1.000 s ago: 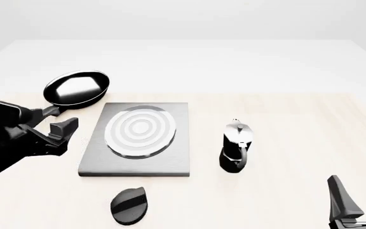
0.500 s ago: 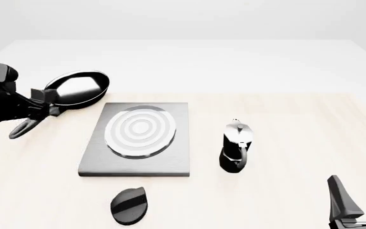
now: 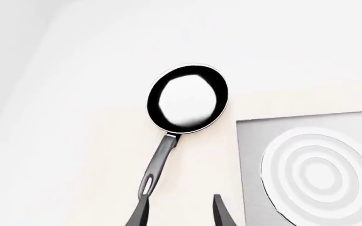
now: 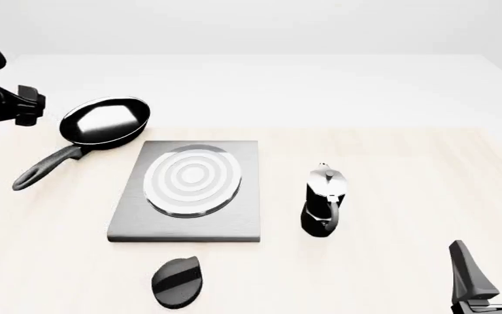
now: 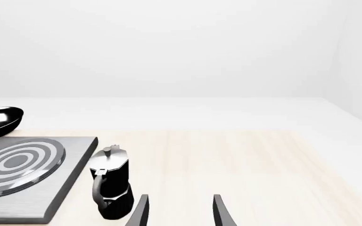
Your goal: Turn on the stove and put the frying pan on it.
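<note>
The frying pan (image 4: 104, 121) is round and black with a glossy inside. It lies on the table at the far left, its long handle (image 4: 49, 167) pointing toward the near left. It also shows in the left wrist view (image 3: 187, 101). The stove (image 4: 190, 190), a dark-grey slab with silver rings, lies to the pan's right, and its black oval knob (image 4: 177, 281) lies in front of it. My left arm (image 4: 2, 98) hangs high at the far left. My left gripper (image 3: 179, 214) is open and empty above the handle's loop end. My right gripper (image 4: 491, 275) is open and empty at the near right.
A black-and-silver moka pot (image 4: 323, 206) stands upright to the right of the stove; in the right wrist view it (image 5: 111, 186) stands just ahead of my right gripper (image 5: 177, 212). The light wood table (image 4: 408, 170) runs to its far edge behind the pan.
My left arm has risen from low beside the pan handle and moved up to the far left. The pan, stove, knob, moka pot and right arm have not moved.
</note>
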Controlling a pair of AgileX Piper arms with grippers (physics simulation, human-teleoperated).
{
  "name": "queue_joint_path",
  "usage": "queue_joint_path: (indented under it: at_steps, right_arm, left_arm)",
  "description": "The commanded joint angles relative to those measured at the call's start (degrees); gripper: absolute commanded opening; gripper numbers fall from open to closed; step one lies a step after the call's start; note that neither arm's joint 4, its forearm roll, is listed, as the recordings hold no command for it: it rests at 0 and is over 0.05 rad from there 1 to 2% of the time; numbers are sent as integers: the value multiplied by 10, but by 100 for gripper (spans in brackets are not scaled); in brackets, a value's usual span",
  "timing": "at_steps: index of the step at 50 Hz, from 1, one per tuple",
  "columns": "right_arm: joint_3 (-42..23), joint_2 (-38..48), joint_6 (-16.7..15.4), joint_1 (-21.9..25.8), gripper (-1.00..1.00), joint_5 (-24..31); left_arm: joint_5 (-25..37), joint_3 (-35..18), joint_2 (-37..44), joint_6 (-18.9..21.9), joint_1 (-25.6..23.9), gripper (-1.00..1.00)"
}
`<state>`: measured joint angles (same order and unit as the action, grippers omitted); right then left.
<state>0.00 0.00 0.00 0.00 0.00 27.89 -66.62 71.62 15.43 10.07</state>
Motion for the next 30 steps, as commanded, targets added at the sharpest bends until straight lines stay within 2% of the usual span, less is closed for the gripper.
queue_joint_path:
  at_steps: [1,30]
  right_arm:
    - [0,0,0,0,100,0]
    - [0,0,0,0,100,0]
  left_arm:
    - [20,-65,61,18,31,100]
    - [30,-177,213,64,65,100]
